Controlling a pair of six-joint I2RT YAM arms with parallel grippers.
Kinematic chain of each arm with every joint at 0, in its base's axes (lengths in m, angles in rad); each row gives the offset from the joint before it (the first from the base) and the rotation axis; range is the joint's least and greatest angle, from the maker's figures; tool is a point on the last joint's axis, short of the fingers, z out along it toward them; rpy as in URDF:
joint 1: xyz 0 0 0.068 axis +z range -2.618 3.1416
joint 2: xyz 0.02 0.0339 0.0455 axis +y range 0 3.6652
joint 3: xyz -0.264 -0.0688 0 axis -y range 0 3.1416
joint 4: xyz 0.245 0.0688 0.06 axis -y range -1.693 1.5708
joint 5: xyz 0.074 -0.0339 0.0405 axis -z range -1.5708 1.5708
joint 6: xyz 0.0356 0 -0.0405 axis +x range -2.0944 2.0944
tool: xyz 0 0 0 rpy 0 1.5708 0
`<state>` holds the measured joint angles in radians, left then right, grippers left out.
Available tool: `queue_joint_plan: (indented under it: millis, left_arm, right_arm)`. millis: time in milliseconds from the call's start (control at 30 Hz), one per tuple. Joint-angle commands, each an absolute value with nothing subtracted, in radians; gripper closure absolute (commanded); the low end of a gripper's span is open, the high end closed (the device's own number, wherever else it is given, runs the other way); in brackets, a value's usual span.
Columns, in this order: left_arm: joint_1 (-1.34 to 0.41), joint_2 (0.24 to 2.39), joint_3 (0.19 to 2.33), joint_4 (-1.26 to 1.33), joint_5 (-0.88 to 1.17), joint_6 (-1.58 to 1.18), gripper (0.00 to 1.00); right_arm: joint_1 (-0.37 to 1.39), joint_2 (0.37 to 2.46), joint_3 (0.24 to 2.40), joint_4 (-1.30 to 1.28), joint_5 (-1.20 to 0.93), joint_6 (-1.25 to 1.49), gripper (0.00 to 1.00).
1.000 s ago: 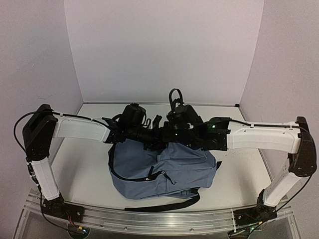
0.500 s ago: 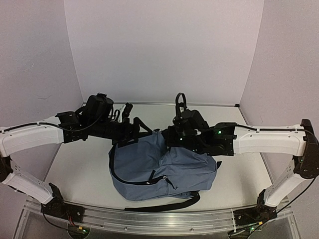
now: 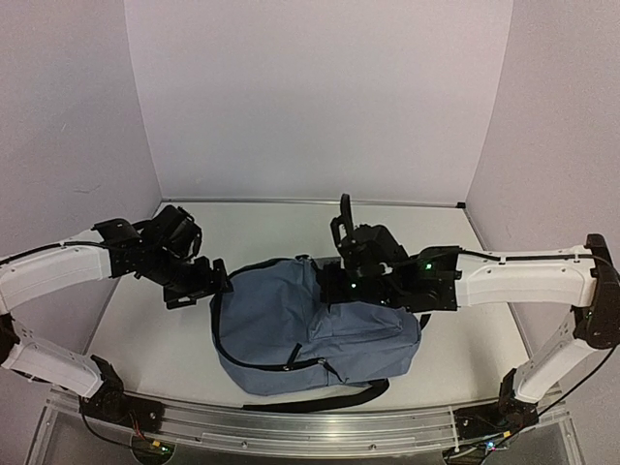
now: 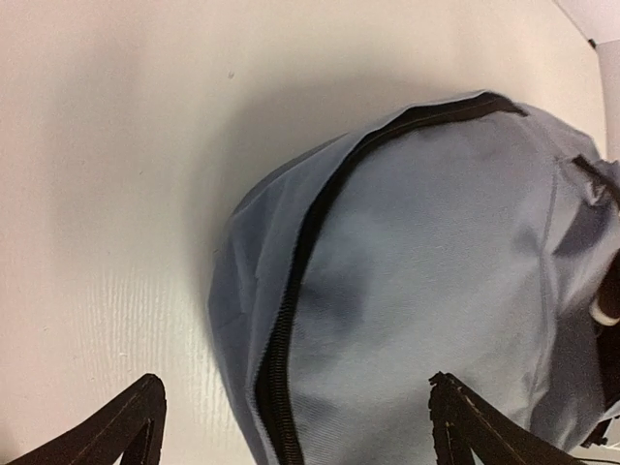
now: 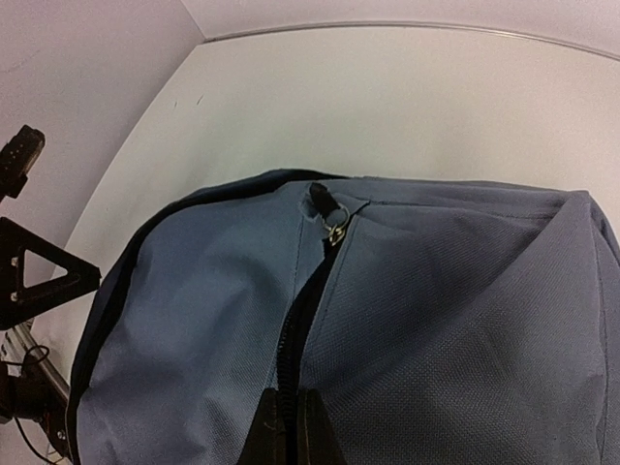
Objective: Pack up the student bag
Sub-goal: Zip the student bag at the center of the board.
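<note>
Still holding the student bag (image 3: 310,325), now slumped mid-tabletop (image 3: 155,339); left gripper (image 3: 205,284) wide open, empty at its 9 o'clock, right gripper (image 5: 288,426) pinched shut on its zipper (image 5: 291,339), probably for closing.

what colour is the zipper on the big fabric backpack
Black zipper on the slate-blue fabric backpack; left wrist view shows it best.

Soft slate-blue fabric student bag (image 4: 426,291) with black zipper (image 4: 310,242) fills 3 to 6 o'clock; pale surface (image 4: 107,145) toward 9. Left pincer (image 4: 291,387) fingertips spread wide.
</note>
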<state>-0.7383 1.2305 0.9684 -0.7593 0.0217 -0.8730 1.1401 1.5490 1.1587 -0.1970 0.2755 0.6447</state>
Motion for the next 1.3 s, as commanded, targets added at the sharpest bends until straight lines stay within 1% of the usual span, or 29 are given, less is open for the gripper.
queue_joint_plan:
  millis: [0, 33, 100, 167, 233, 267, 367, 433, 567, 700, 800, 933, 1067, 1267]
  left_arm:
    - [-0.727, 1.214, 0.896, -0.712, 0.023, -0.898, 0.14]
    - [-0.726, 1.213, 0.879, -0.689, 0.028, -0.902, 0.19]
    - [-0.724, 1.211, 0.855, -0.653, 0.033, -0.911, 0.23]
    - [-0.723, 1.208, 0.837, -0.627, 0.033, -0.919, 0.28]
    - [-0.721, 1.204, 0.823, -0.609, 0.030, -0.925, 0.33]
    - [-0.721, 1.200, 0.817, -0.599, 0.031, -0.927, 0.36]
    - [-0.719, 1.187, 0.797, -0.561, 0.036, -0.935, 0.44]
    - [-0.717, 1.185, 0.793, -0.558, 0.030, -0.939, 0.49]
    - [-0.714, 1.194, 0.792, -0.552, 0.027, -0.947, 0.61]
    - [-0.713, 1.206, 0.790, -0.537, 0.033, -0.952, 0.72]
    - [-0.713, 1.208, 0.787, -0.530, 0.034, -0.958, 0.83]
    - [-0.713, 1.208, 0.783, -0.520, 0.039, -0.962, 0.93]
    - [-0.713, 1.209, 0.783, -0.519, 0.040, -0.963, 0.98]
    - [-0.713, 1.222, 0.793, -0.520, 0.052, -0.962, 1.00]
  right_arm:
    - [1.179, 1.600, 1.191, -0.221, 0.192, 0.631, 0.96]
    - [1.178, 1.605, 1.204, -0.236, 0.197, 0.627, 0.90]
    - [1.179, 1.608, 1.243, -0.276, 0.232, 0.611, 0.71]
    - [1.178, 1.608, 1.294, -0.332, 0.293, 0.594, 0.55]
    - [1.179, 1.611, 1.352, -0.388, 0.351, 0.571, 0.47]
    - [1.179, 1.616, 1.382, -0.415, 0.384, 0.557, 0.45]
    - [1.154, 1.656, 1.464, -0.481, 0.413, 0.516, 0.48]
    - [1.125, 1.703, 1.530, -0.529, 0.386, 0.477, 0.47]
    - [1.062, 1.823, 1.645, -0.590, 0.316, 0.381, 0.47]
    - [1.016, 1.921, 1.754, -0.629, 0.265, 0.304, 0.53]
    - [0.994, 1.963, 1.805, -0.630, 0.275, 0.264, 0.56]
    - [0.987, 2.018, 1.864, -0.629, 0.268, 0.208, 0.60]
    - [0.986, 2.054, 1.901, -0.630, 0.247, 0.177, 0.63]
    - [0.980, 2.107, 1.928, -0.634, 0.248, 0.168, 0.71]
